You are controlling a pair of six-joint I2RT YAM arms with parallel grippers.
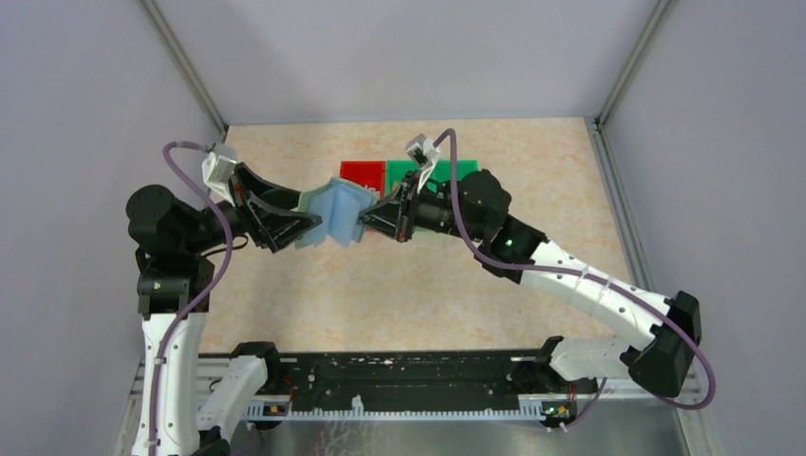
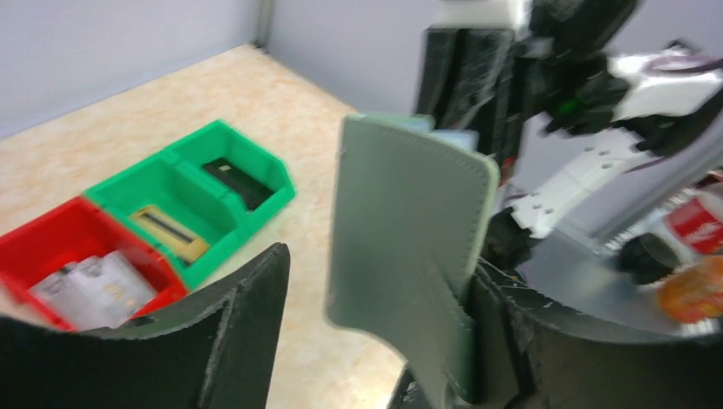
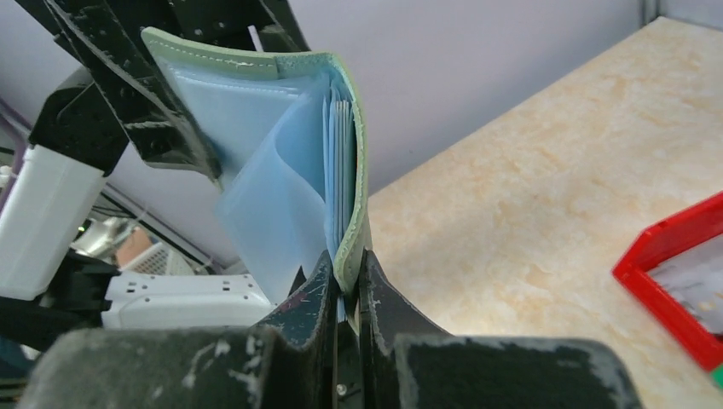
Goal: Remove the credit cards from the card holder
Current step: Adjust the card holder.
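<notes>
The card holder (image 1: 339, 211) hangs open in the air between my two grippers, its pale blue-grey pockets (image 3: 281, 170) fanned out. My right gripper (image 3: 345, 264) is shut on the edge of one grey-green flap (image 3: 358, 196). My left gripper (image 2: 379, 264) is open. The other flap's grey-green outer side (image 2: 409, 213), with its closing tab (image 2: 439, 341), lies against one of its fingers (image 2: 529, 341), and the other finger (image 2: 230, 332) stands apart from it. No card shows in the pockets. A dark grey-black card (image 2: 232, 176) lies in the green bin (image 2: 213, 132).
A red bin (image 1: 363, 173) and the green bin (image 1: 432, 171) stand side by side on the table just behind the holder. The red bin (image 2: 51, 226) holds a silvery item, and the green bin's other compartment holds a tan and black item (image 2: 168, 232). Walls enclose the table.
</notes>
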